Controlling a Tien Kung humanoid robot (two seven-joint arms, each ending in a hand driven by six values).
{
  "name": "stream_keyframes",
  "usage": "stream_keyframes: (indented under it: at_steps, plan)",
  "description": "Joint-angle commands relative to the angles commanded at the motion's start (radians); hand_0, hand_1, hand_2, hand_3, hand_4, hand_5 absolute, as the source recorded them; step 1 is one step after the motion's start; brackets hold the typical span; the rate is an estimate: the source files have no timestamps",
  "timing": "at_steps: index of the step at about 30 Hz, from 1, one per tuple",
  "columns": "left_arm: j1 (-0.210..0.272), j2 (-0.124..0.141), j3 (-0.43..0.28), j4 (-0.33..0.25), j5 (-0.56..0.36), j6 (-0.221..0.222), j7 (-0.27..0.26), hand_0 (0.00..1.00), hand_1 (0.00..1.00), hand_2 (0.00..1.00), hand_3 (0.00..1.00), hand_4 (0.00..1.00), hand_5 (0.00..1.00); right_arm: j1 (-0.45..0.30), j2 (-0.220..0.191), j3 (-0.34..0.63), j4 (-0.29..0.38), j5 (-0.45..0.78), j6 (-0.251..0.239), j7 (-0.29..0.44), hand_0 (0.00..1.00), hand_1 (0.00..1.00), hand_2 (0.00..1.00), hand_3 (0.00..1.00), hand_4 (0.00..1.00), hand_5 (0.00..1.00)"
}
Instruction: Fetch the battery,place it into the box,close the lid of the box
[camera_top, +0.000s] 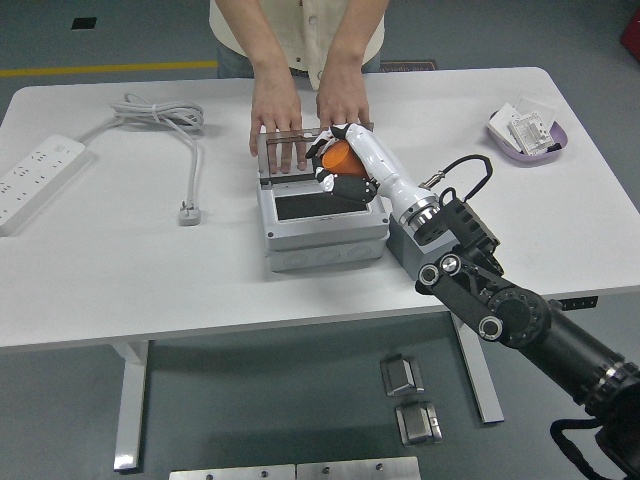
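White table (120, 270), right hand (345, 170) fingers clamped on orange battery (336, 157) above open grey box (320, 215), person's hands (310, 110) holding lid (290, 150) upright

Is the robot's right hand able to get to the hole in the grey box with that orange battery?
Probably yes. The right hand holds the orange battery just above the grey box, the person's hands keep the lid up, and nothing covers the opening.
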Motion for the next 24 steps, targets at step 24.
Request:
stream_keyframes:
  at_steps: [24]
  plan:
    - [-0.014, 0.006, 0.004, 0.000, 0.016, -0.003, 0.000, 0.624, 0.675, 0.676, 0.705, 0.693, 0.163, 0.171, 0.057, -0.192, -0.270, -0.066, -0.014, 0.044, 0.141, 0.226, 0.401, 0.332, 0.002, 0.002]
